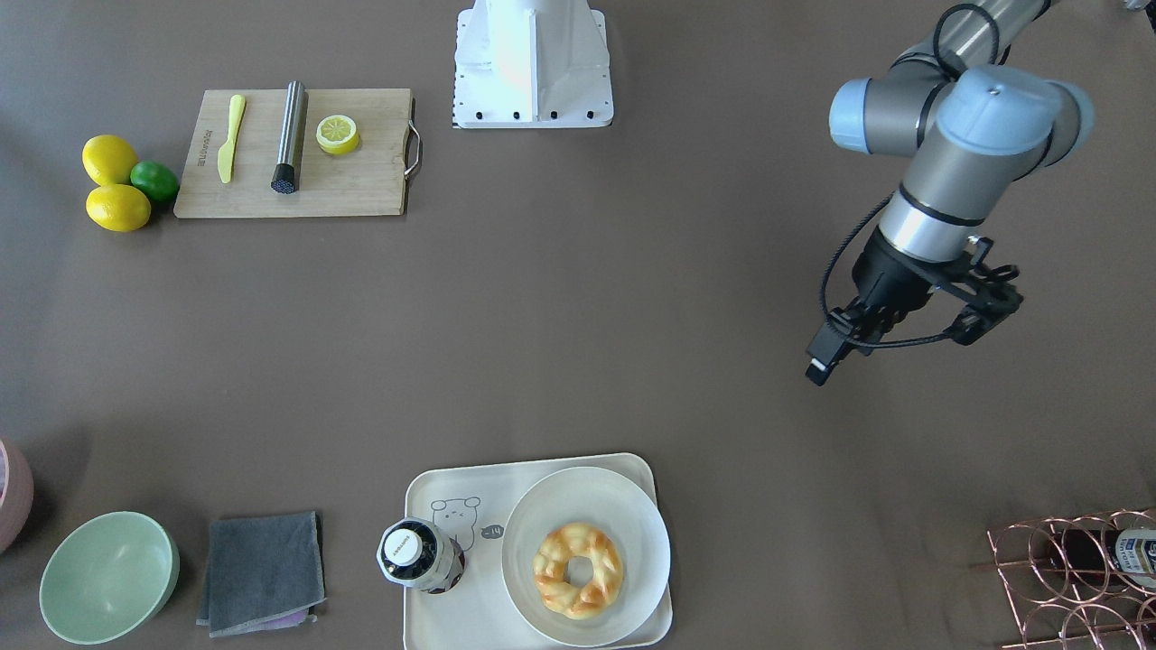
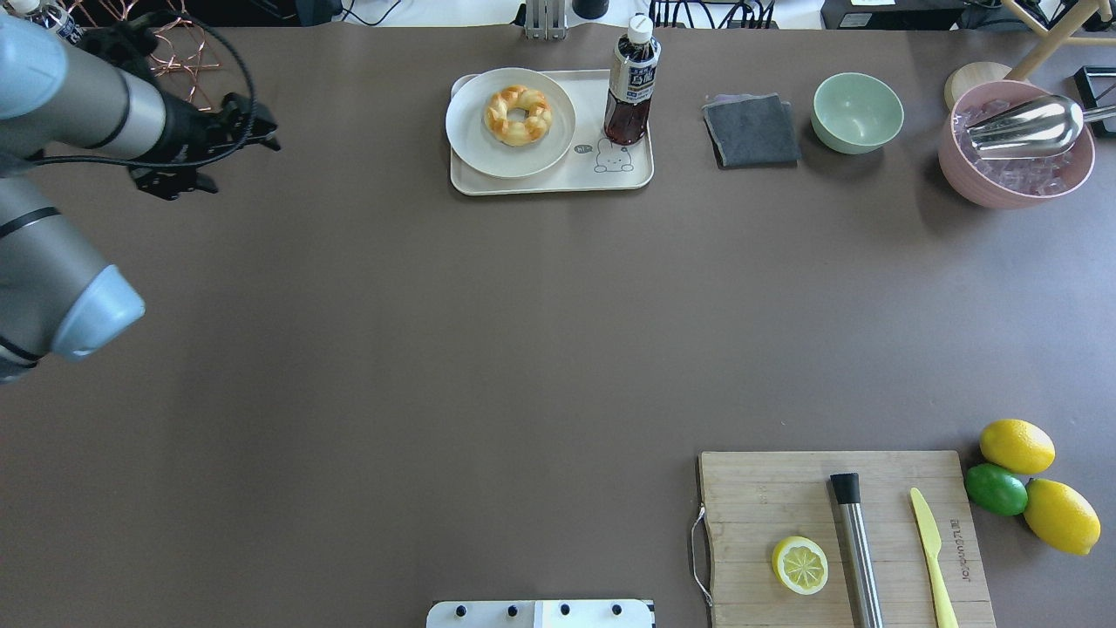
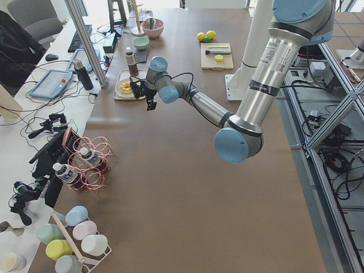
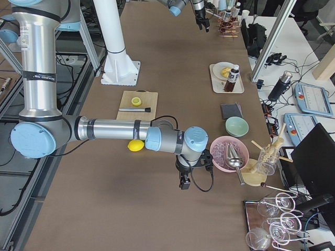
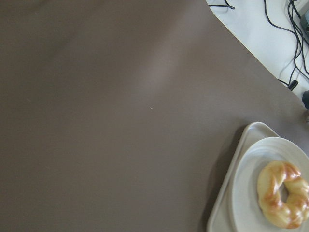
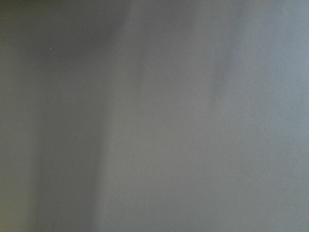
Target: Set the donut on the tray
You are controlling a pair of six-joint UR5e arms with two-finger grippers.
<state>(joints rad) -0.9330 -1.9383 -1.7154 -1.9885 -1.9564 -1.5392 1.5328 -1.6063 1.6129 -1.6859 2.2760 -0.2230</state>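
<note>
Left arm fills the overhead view's upper left corner. Left tool hangs over bare tabletop, jaws spread wide, gripping nothing, well apart from the tray on its plate end. Right arm: right tool well apart from the tray, past its bottle end; cannot tell how its jaws stand. Plate sits on one end of the tray, edge just over the rim. Bottle stands upright on the other end. Donut lies flat, centred on the plate.
</note>
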